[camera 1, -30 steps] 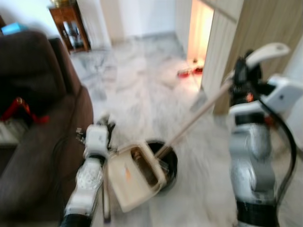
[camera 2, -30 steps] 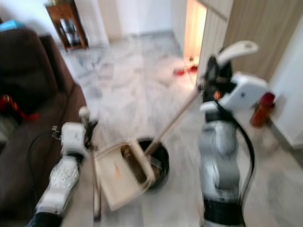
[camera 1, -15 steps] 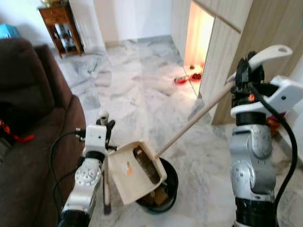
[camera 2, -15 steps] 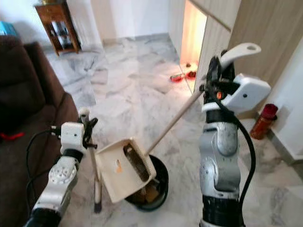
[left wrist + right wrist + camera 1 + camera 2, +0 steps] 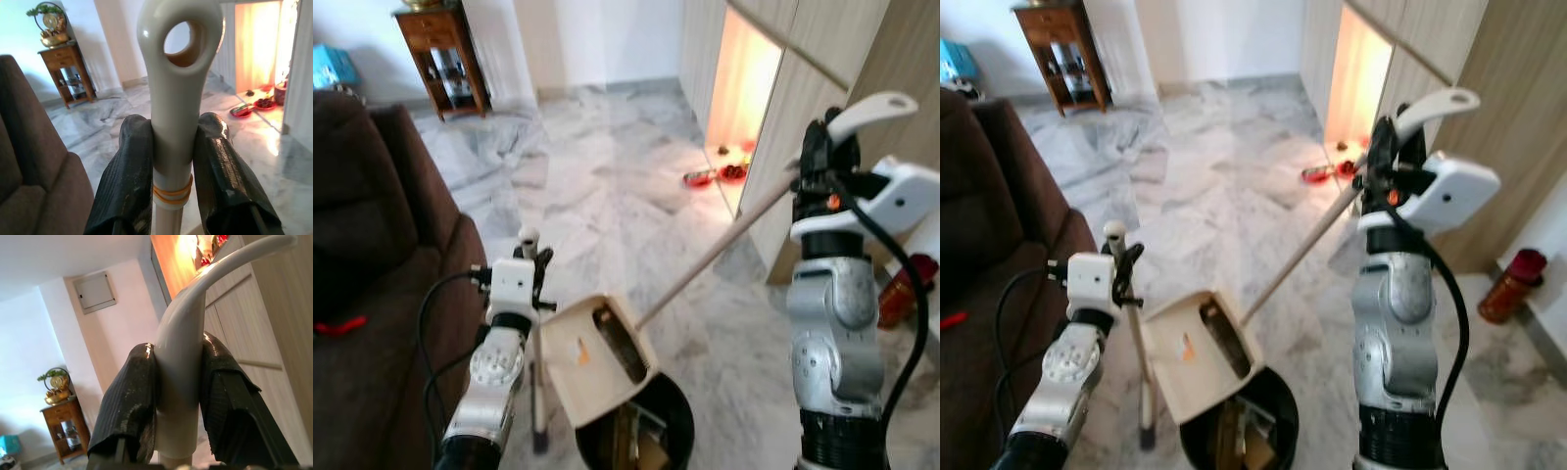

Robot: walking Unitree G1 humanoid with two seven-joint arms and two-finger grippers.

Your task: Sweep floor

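- the right gripper (image 5: 178,396) is raised high on the robot's right and clamps the curved white handle end of the dustpan handle (image 5: 715,257), with a black finger pressed on each side of it.
- from there the long beige pole slants down and toward the robot's left to the cream dustpan (image 5: 597,358).
- the dustpan is tilted steeply over a round black bin (image 5: 675,431) on the marble floor (image 5: 607,196); its lower edge sits at the bin's rim, and scraps show inside the bin.
- the left gripper (image 5: 171,161) is closed around the broom handle (image 5: 173,112) just below its looped white top with the hanging hole.
- the broom (image 5: 1142,382) stands nearly upright just beside the dustpan, on the robot's left of it, its lower end near the floor.
- a dark brown sofa (image 5: 372,294) lies on the robot's left, touching or close to the left arm.
- a wooden side table (image 5: 440,49) stands far back by the wall.
- red dishes (image 5: 700,179) sit on the floor by the lit opening, and a red bottle (image 5: 1510,284) stands at the right.
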